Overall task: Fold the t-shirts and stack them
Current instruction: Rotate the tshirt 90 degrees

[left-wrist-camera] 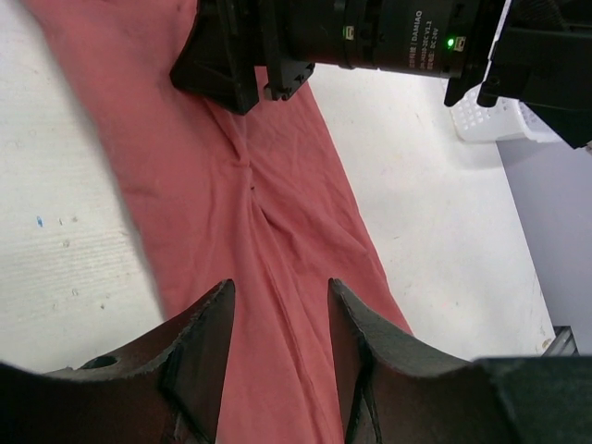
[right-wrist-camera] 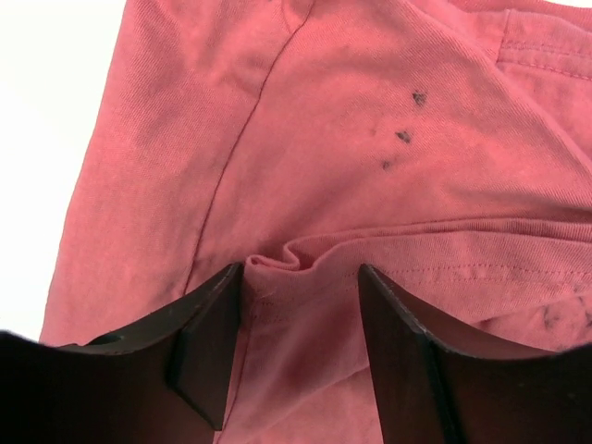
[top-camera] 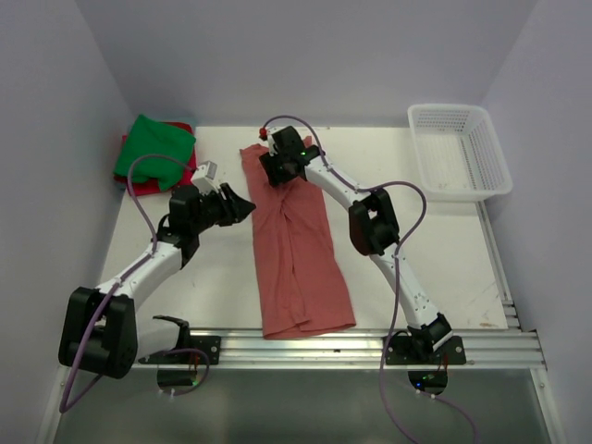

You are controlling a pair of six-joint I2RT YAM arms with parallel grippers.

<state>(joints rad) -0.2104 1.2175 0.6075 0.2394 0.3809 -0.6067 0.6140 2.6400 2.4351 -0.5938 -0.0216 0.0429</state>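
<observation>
The faded brick-red t-shirt (top-camera: 301,259) lies as a long narrow strip down the middle of the table. My right gripper (top-camera: 275,171) is down on its far end. In the right wrist view its jaws (right-wrist-camera: 301,268) stand apart, pressed onto the cloth (right-wrist-camera: 324,139) with a puckered hem fold between them. My left gripper (top-camera: 245,205) hovers at the strip's left edge, open and empty (left-wrist-camera: 277,285), over the red cloth (left-wrist-camera: 268,203). The bright green tee (top-camera: 153,148) lies folded on the red-pink tee (top-camera: 123,148) at the back left.
A white mesh basket (top-camera: 449,194) stands at the back right and also shows in the left wrist view (left-wrist-camera: 490,116). The right arm's wrist (left-wrist-camera: 370,37) fills the top of that view. Walls enclose the table on three sides.
</observation>
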